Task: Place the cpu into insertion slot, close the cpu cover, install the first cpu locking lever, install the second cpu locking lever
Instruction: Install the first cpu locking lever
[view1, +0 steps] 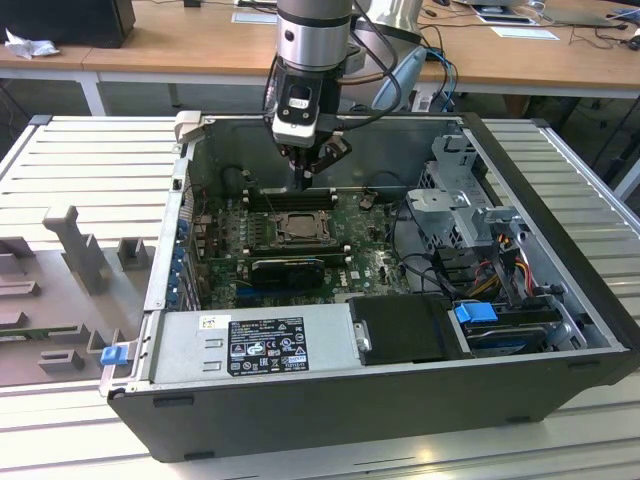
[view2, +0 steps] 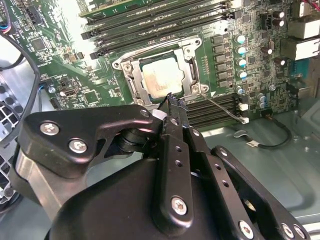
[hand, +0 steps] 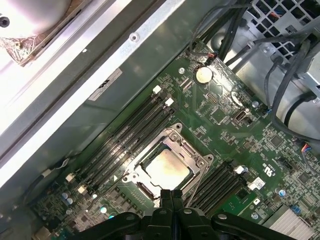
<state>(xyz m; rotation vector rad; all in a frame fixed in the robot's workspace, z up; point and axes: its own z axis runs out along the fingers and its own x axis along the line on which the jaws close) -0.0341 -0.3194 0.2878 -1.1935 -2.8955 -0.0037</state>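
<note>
My black gripper (hand: 172, 197), jaws closed empty, hangs at the edge of the silver-grey metal cpu cover (hand: 189, 148) framing the pale square cpu (hand: 167, 169), which I judge light, fragile, best edge-gripped.

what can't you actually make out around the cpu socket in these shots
- Second wrist view: the black gripper's shut fingers overlap one edge of the silver-grey square metal cpu cover; whether they touch it cannot be told.
- First wrist view: the fingers hide the cover's edge nearest them.
- Exterior view: the pale beige-silver square cpu and its cover are too small to tell whether the cover is latched.
</note>
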